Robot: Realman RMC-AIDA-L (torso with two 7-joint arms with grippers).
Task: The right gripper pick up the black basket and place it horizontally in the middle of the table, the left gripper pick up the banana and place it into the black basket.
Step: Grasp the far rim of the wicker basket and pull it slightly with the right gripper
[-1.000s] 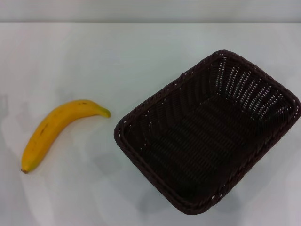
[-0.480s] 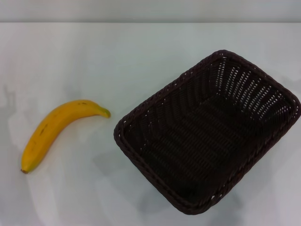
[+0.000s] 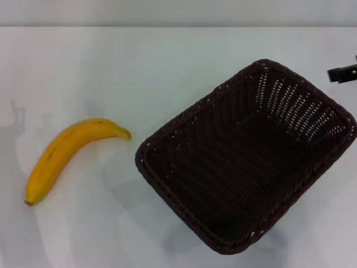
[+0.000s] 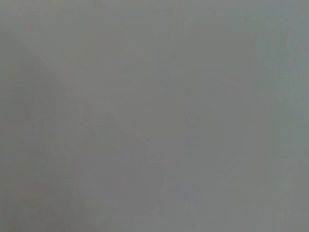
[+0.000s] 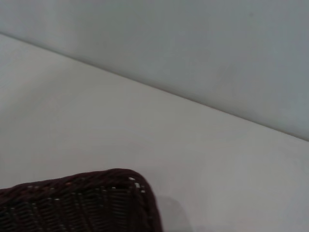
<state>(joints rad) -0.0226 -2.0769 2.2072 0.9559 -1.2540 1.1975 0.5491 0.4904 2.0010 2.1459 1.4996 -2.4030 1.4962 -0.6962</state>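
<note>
Basket work first: I see the right gripper (image 3: 342,73) beside the skewed black basket (image 3: 245,156); grip state, I cannot tell. Banana (image 3: 70,156) waits left on the surface (image 3: 139,67).

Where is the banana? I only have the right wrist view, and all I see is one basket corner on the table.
Observer: The banana lies on the table to the robot's left of the black basket, apart from it.
Operator: Is anything in the basket?
Observer: No, the head view shows its woven floor bare.
Operator: Does the basket sit square to the table edge?
Observer: No, it lies skewed, one corner pointing toward the robot.
Operator: Where is my gripper?
Observer: The right gripper shows at the head view's right edge, beside the basket's far right rim, not touching it.
</note>
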